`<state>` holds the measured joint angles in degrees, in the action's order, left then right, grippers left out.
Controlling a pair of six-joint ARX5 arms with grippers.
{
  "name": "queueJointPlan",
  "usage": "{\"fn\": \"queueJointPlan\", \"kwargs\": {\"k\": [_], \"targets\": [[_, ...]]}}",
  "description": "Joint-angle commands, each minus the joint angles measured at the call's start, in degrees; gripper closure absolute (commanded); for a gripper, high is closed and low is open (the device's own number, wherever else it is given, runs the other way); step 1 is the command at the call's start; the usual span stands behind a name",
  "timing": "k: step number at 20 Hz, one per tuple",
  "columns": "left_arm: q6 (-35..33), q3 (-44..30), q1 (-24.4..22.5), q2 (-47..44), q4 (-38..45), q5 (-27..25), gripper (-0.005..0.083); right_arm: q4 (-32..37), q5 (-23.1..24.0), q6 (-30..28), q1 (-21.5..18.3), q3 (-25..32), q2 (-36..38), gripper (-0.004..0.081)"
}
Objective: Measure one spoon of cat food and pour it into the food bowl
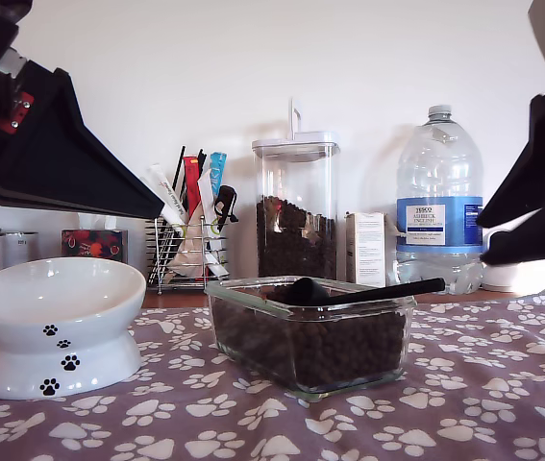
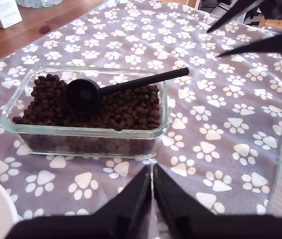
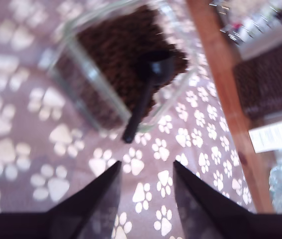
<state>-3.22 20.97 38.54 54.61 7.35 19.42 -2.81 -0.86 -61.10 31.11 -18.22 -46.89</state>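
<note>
Scoop resting in a glass dish of kibble, both grippers raised and empty.
Exterior view: the white bowl (image 1: 56, 322) stands at the left on the paw-print cloth (image 1: 464, 384); the glass dish (image 1: 310, 331) sits at centre, holding kibble (image 1: 320, 351) and the black scoop (image 1: 306, 291), its handle pointing right.
First wrist view: the first gripper (image 2: 153, 186) hovers over the cloth near the dish, jaws closed on nothing.
Second wrist view (blurred): the second gripper (image 3: 145, 191) hangs beyond the handle's tip, jaws wide apart.
</note>
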Motion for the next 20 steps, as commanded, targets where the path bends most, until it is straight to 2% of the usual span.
{"fn": "queueJointPlan", "kwargs": {"k": [1, 4, 12, 20], "targets": [[-0.3, -0.9, 0.1, 0.5, 0.5, 0.0, 0.0793, 0.6, 0.2, -3.8, 0.9, 0.5, -1.6, 0.0452], [-0.9, -0.9, 0.2, 0.5, 0.4, 0.0, 0.0793, 4.4, 1.5, -7.1, 1.6, 0.5, -4.8, 0.0452], [-1.8, -0.9, 0.1, 0.5, 0.4, 0.0, 0.0793, 16.5, 2.2, -8.0, 2.8, 0.5, -15.7, 0.0452], [-1.8, -0.9, 0.1, 0.5, 0.4, 0.0, 0.0793, 22.9, 2.5, -8.0, 2.8, 0.4, -22.3, 0.046]]}}
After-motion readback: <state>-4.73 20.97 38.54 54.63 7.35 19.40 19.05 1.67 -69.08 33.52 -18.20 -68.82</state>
